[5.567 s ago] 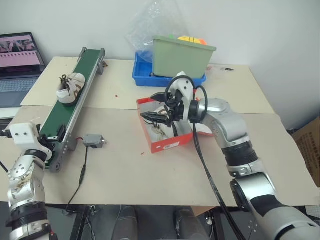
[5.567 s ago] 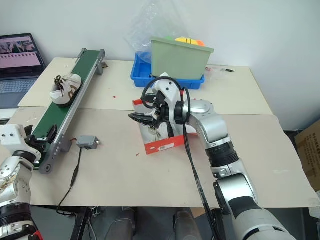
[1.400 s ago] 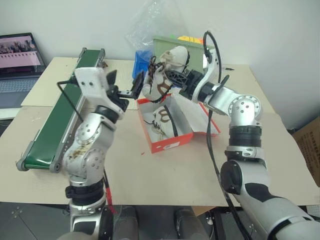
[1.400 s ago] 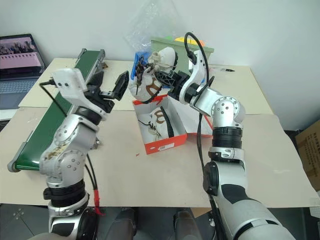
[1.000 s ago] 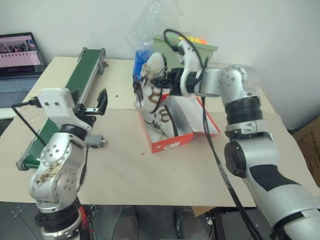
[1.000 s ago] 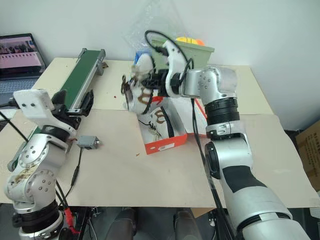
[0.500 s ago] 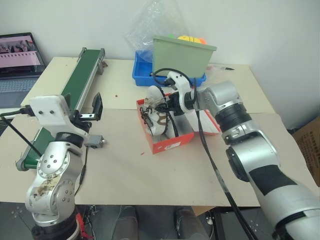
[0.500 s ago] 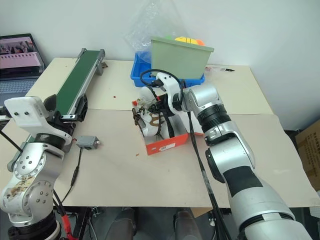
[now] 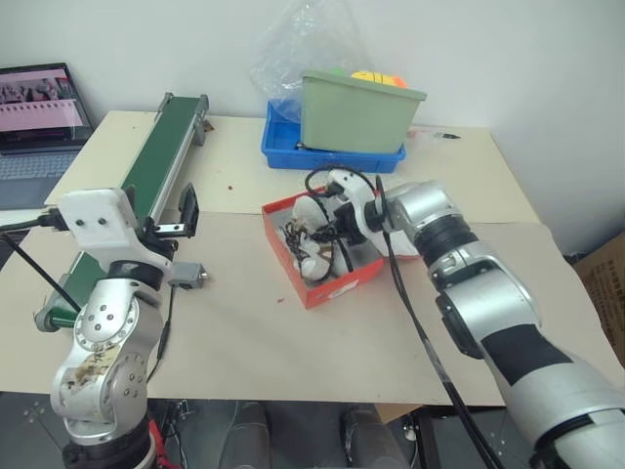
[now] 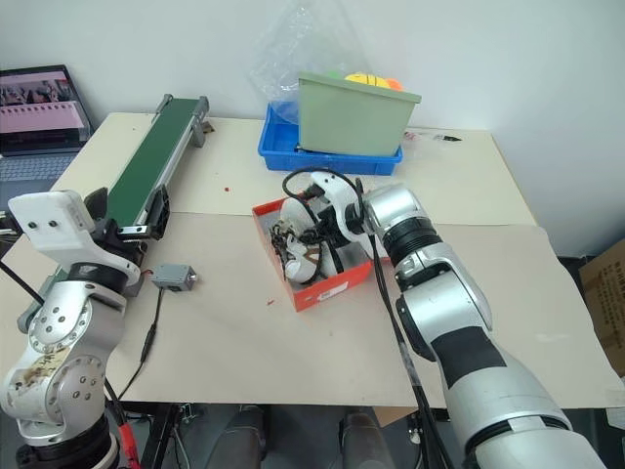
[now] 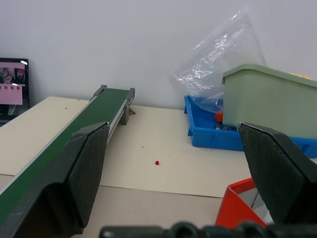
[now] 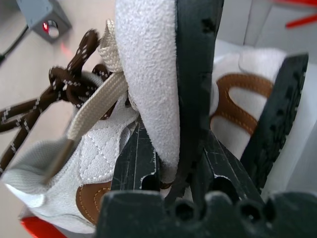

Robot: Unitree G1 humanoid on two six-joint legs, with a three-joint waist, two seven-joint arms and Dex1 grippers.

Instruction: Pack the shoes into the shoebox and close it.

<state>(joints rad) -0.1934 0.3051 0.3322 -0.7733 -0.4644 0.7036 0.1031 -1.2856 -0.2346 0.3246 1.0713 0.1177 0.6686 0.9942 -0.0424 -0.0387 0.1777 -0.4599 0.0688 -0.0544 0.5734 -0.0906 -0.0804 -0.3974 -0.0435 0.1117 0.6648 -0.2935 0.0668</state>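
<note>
The shoebox (image 9: 325, 285), red and open, contains cream shoes (image 9: 314, 244); my right gripper (image 9: 327, 230) pinches one, left gripper (image 9: 174, 217) gapes empty.

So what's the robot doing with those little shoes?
It is packing them away. The right gripper is shut on a cream sneaker, holding it down inside the red shoebox, beside the other sneaker that lies there. The box's lid is not closed yet. The left gripper is open and holds nothing, near the green conveyor.
</note>
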